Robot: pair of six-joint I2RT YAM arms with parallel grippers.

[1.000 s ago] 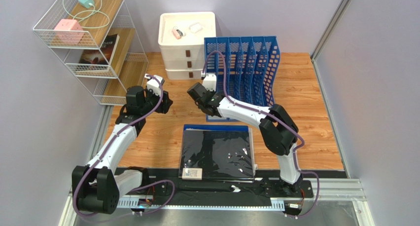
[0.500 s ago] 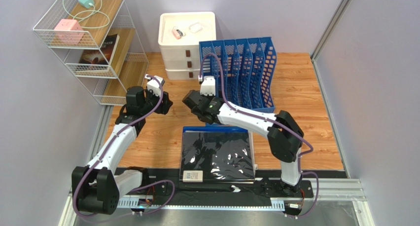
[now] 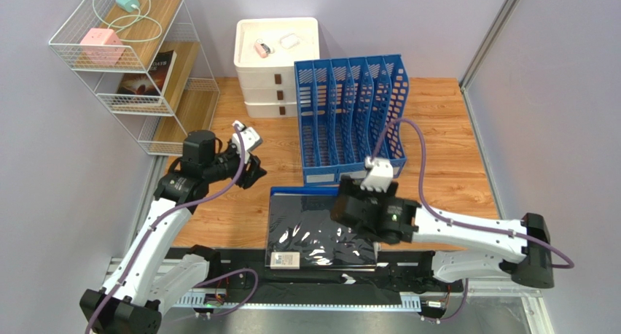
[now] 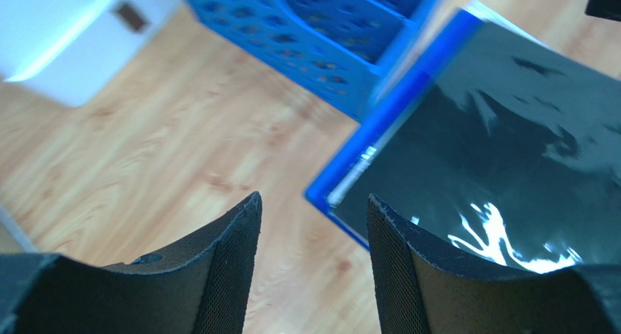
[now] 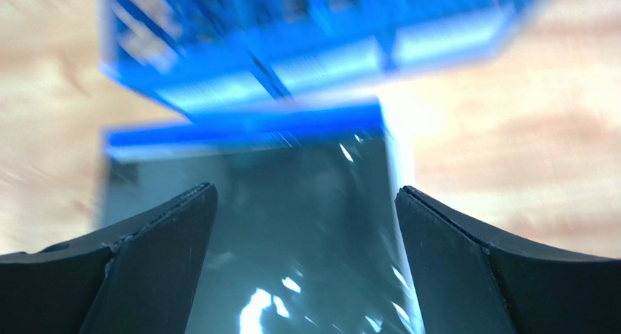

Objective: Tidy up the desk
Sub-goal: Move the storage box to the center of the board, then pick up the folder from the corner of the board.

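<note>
blurred: blue slotted plastic file rack (image 5: 306, 49), right wrist view | hidden: glossy black folder's (image 3: 306, 228) right part under right gripper (image 3: 351, 205) | unreadable: near white label (image 3: 283, 258)

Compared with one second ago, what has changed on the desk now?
The right gripper opened and drew back from the blue file rack to above the black folder. The rack slid slightly left. The left gripper edged toward the folder. The folder slid slightly toward the front; white drawers and wire shelf stayed.
</note>
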